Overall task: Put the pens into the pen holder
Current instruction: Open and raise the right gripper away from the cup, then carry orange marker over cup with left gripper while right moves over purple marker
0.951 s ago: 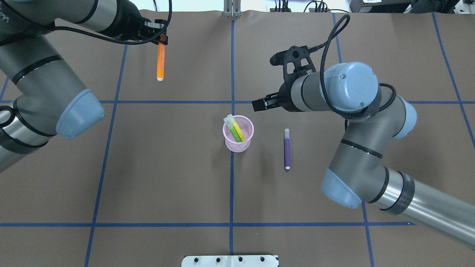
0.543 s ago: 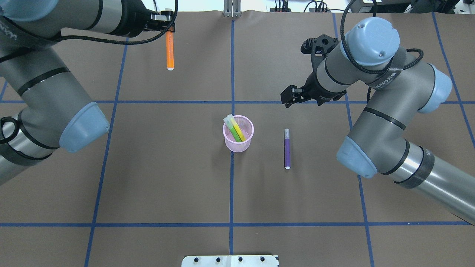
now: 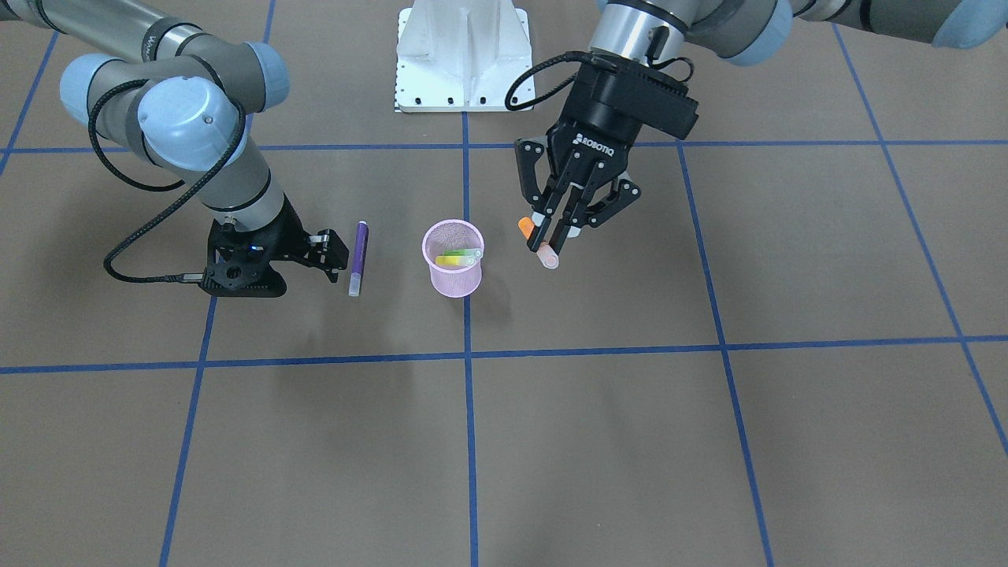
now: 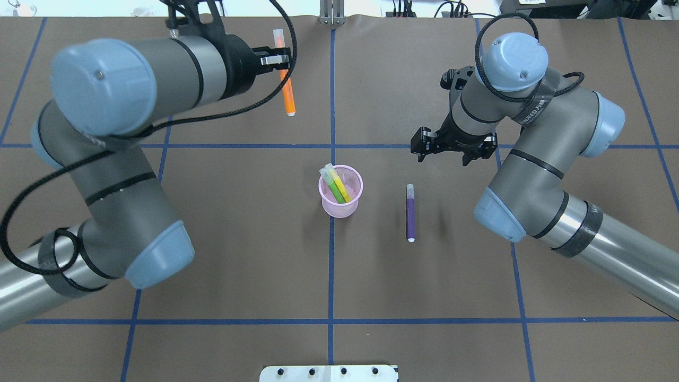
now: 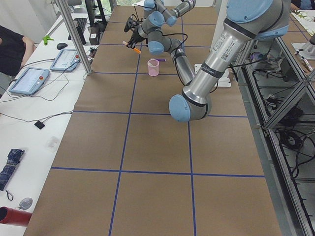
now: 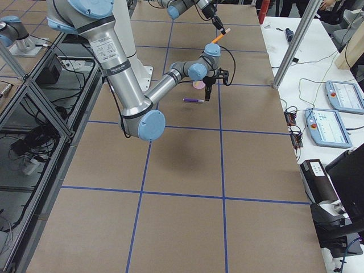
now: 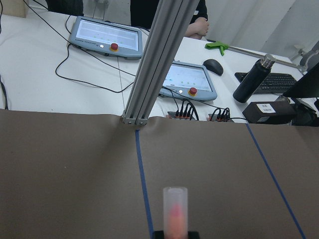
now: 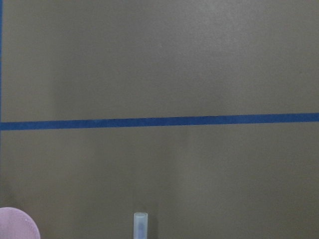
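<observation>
The pink mesh pen holder (image 4: 339, 209) stands at the table's middle, also in the front view (image 3: 453, 282). A green pen (image 4: 333, 189) and a yellow pen (image 4: 343, 190) lean inside it. My left gripper (image 4: 281, 59) is shut on the orange pen (image 4: 287, 90) and holds it tilted in the air, beyond and left of the holder; in the front view my left gripper (image 3: 554, 231) hangs beside the holder. The purple pen (image 4: 410, 212) lies flat right of the holder. My right gripper (image 4: 451, 154) is open and empty, pointing down just beyond the purple pen's cap end (image 8: 140, 224).
Blue tape lines (image 4: 331, 276) grid the brown table cover. The white robot base plate (image 4: 329, 373) sits at the near edge. An aluminium post (image 7: 154, 64) stands at the far edge, with tablets and cables on the white bench behind.
My left arm has carried the orange pen rightwards and nearer, and the pen has tilted. My right gripper has swung right, away from the holder, and turned downward near the purple pen.
</observation>
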Controlling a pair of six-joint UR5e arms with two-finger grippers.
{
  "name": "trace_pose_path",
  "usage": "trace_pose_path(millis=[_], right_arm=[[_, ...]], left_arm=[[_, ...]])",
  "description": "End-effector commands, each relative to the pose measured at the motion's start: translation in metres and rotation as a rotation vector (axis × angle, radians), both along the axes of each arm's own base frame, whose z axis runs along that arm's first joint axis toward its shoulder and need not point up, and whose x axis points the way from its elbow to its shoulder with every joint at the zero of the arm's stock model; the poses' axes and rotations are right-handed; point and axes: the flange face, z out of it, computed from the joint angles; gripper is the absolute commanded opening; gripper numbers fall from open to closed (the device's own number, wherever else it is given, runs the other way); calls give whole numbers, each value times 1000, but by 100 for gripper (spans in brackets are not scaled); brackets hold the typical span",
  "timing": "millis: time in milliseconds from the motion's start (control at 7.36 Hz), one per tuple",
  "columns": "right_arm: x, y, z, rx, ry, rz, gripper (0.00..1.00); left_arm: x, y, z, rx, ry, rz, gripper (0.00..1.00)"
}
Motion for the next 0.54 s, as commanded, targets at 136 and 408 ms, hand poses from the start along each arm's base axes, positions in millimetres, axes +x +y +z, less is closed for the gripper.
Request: trace_pose_path(millis=[136, 408], right_arm=[[-48, 16, 6, -60, 6, -28, 100], [-54, 12, 14, -41, -13, -31, 100]], left_arm=[[75, 50, 19, 30, 91, -101, 0], [91, 61, 23, 33, 94, -102, 0]])
